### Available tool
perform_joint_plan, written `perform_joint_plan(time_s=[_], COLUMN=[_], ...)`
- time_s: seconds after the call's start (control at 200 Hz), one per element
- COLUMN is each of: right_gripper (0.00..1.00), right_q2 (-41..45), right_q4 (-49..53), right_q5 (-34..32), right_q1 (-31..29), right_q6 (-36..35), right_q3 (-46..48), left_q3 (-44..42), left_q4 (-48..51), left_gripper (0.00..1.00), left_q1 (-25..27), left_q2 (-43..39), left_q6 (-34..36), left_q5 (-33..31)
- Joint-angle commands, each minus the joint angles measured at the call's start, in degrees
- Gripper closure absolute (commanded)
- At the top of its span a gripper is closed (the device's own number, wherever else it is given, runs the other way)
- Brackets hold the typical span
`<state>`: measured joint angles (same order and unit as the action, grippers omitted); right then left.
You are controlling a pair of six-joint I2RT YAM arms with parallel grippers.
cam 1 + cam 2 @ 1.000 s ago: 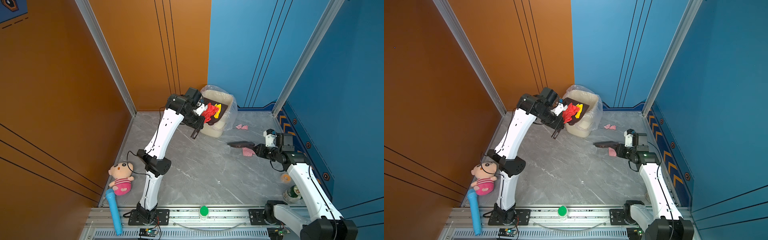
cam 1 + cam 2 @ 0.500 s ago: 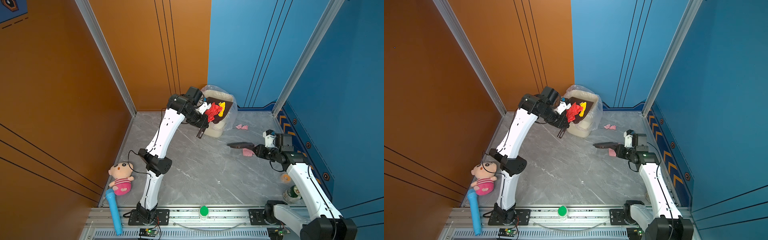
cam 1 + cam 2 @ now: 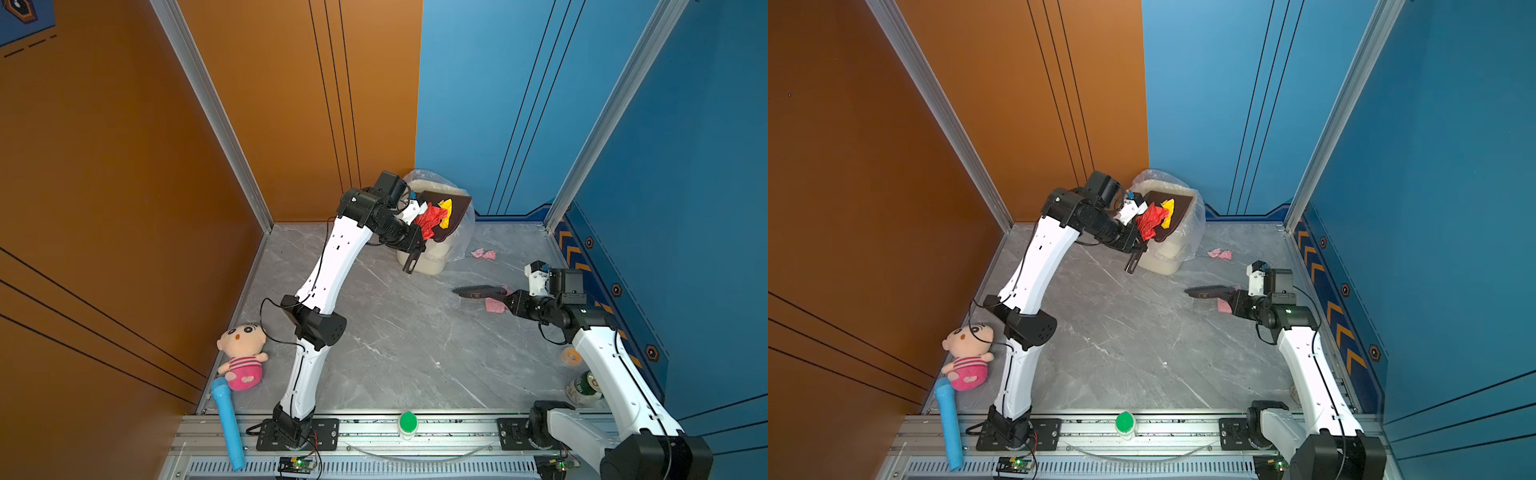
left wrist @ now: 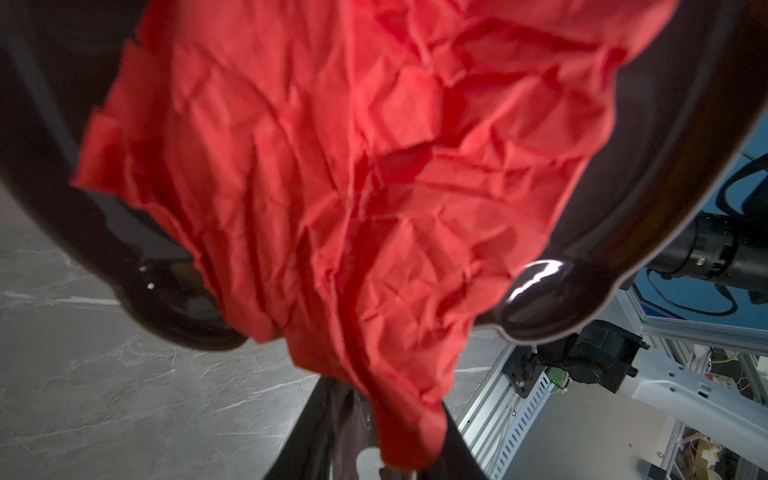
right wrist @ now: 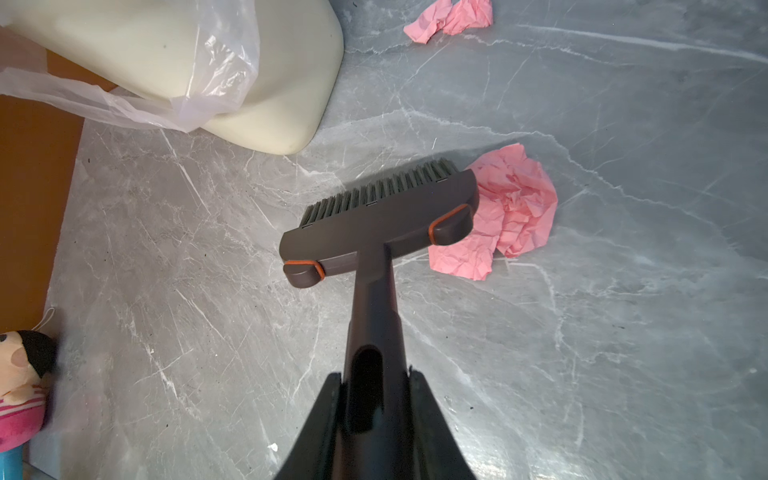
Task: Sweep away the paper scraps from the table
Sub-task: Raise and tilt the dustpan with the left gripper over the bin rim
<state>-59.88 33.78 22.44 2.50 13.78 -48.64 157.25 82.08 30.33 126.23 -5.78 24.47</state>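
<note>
Emptying step in hand: dustpan load being tipped into the bin; two pink scraps not yet swept.

Left tool [image 3: 409,253] closed on the handle of the dark dustpan [image 3: 455,210], raised over the lined cream bin [image 3: 424,262], mouth tilted toward the bin opening, long axis running from handle to bin. Red scrap [image 4: 353,187] and yellow scrap [image 3: 446,208] clinging inside the pan; steeper tilt or a shake judged necessary next. Right tool [image 5: 374,407] clamped on the brush [image 5: 378,216], held level, handle-to-head axis pointing bin-ward. Crumpled pink scrap [image 5: 507,212] on the worktop [image 3: 395,345] beside the brush head, well short of the bin; smaller pink scrap [image 3: 483,253] just beside the bin.
</note>
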Motion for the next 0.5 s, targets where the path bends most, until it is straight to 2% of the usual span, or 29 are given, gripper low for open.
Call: perform_joint_plan(time_s=[0.0, 0.491], right_gripper=[1.0, 1.0], right_q2=[-0.04, -0.94], right_q4=[-2.75, -4.25], right_q5=[1.47, 2.35], right_q1=[0.64, 0.96], right_q6=[-0.91, -0.26], right_q3=[0.17, 0.89], left_q3=[1.84, 2.23], left_q4=[-2.86, -8.92], left_gripper=[1.0, 1.0], left_q1=[-0.62, -1.79], left_q2=[1.27, 3.93], left_q6=[-1.18, -2.65], left_q5=[3.71, 8.87])
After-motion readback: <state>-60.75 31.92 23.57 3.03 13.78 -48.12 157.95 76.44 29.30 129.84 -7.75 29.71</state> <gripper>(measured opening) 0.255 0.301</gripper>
